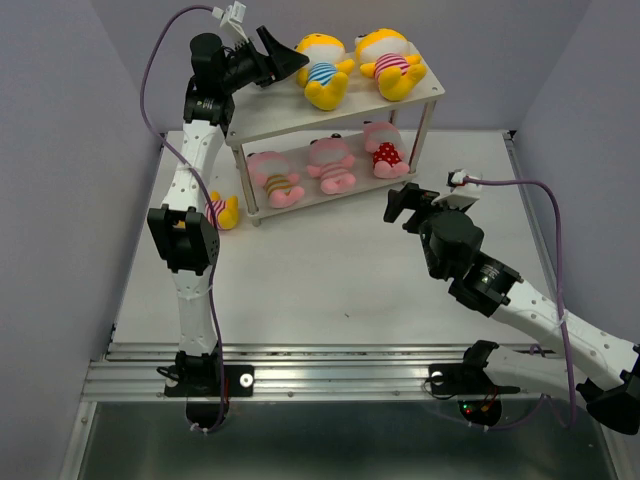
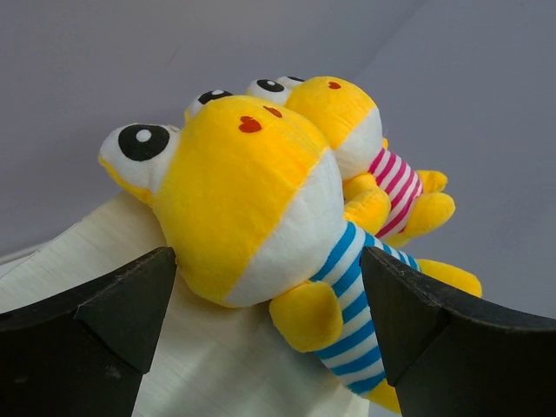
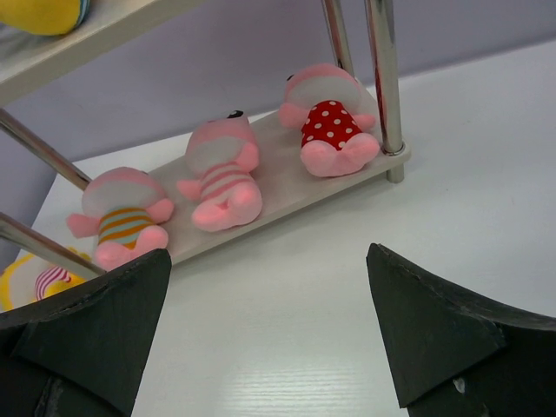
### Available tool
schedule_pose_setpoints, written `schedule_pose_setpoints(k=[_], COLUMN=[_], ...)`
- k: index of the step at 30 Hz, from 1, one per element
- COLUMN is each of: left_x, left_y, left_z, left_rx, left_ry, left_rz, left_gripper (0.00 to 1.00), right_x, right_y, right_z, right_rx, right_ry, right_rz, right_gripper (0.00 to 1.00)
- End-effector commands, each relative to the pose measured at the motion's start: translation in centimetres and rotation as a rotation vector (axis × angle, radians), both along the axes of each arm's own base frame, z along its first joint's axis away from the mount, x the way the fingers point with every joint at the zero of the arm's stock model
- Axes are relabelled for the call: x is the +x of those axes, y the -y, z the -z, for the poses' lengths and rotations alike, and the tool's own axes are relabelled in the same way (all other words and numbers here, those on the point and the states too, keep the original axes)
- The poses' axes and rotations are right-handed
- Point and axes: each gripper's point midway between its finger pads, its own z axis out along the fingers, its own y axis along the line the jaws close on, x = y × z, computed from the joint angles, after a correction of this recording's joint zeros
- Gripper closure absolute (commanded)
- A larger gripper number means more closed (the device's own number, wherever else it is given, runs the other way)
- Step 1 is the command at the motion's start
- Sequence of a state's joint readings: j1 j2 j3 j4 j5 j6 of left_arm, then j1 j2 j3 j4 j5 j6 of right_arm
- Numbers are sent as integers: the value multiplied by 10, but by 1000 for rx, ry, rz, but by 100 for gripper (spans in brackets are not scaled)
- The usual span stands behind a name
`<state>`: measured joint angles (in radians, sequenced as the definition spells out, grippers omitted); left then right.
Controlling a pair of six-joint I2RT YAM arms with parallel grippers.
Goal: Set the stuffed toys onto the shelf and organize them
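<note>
The shelf (image 1: pixel 270 118) stands at the upper centre: two yellow toys (image 1: pixel 322 70) on its top board, three pink toys (image 1: pixel 332 165) below (in a row). A sixth toy (image 1: pixel 222 211) lies on the desk (image 1: pixel 330 270) at its left. The left hand (image 1: pixel 288 60), wide open and empty, is just beside the yellow toys; the right hand (image 1: pixel 398 207), also open, holds nothing.

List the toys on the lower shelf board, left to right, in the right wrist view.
Pink toy in orange stripes → pink toy in pink stripes → pink toy in red polka dots.
</note>
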<state>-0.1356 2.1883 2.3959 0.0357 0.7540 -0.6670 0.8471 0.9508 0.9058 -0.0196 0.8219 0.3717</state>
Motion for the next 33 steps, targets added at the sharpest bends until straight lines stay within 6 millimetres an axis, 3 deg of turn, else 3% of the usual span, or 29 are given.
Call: schedule_pose_setpoints(k=[1, 8, 16, 24, 25, 27, 28, 29, 30, 31, 32, 33], left_x=[-55, -67, -68, -114, -113, -131, -126, -145, -152, -151, -176, -185], left_y=[-3, -15, -33, -62, -67, -91, -99, -119, -128, -135, -148, -156], left_z=[-94, -115, -113, -140, -122, -125, -88, -93, -82, -34, -38, -24], left_rx=[-46, -21, 44, 102, 126, 129, 159, 147, 149, 182, 138, 136], left_ry=[227, 266, 227, 217, 143, 104, -9, -20, -56, -165, -172, -199], left_rz=[74, -17, -141, -286, -317, -452, -495, -602, -649, -686, -757, -797], left_gripper=[1, 1, 1, 1, 1, 1, 1, 1, 1, 1, 1, 1], right_x=[-1, -2, -8, -15, -19, -23, -25, -30, -32, -34, -38, -40], right_y=[-5, -7, -3, 2, 7, 12, 16, 23, 29, 33, 40, 46], right_z=[-8, -9, -10, -17, -22, -18, -17, -21, -13, -10, -12, -5], right_rx=[37, 44, 53, 56, 68, 64, 70, 88, 90, 92, 105, 94], right_ry=[19, 21, 14, 27, 39, 32, 30, 38, 19, 14, 19, 4], right_rz=[-11, -28, -35, -57, -57, -49, -41, -34, -13, 0, 9, 33], right_gripper=[0, 0, 0, 0, 0, 0, 0, 0, 0, 0, 0, 0])
